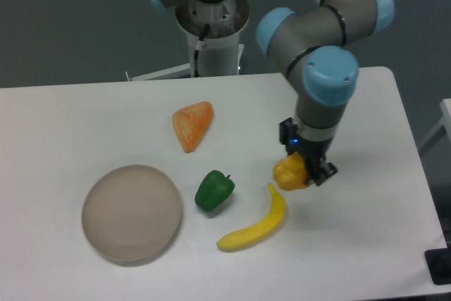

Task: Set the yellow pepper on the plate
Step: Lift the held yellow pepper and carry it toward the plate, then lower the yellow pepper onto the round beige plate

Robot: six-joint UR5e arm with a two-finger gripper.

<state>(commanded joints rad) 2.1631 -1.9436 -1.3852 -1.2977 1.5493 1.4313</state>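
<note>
Tool clenched on the yellow pepper, held above the white table right of centre; just beyond the banana's far tip | plate lay near left; green pepper between plate and banana | orange wedge farther back

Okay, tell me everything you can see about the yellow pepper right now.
The yellow pepper is a small, lumpy yellow-orange toy that looks like glossy plastic. The gripper is shut on it, its dark fingers covering the pepper's right side, so no stem shows. It sits just above the top tip of the banana, right of the green pepper and well away from the plate.
</note>
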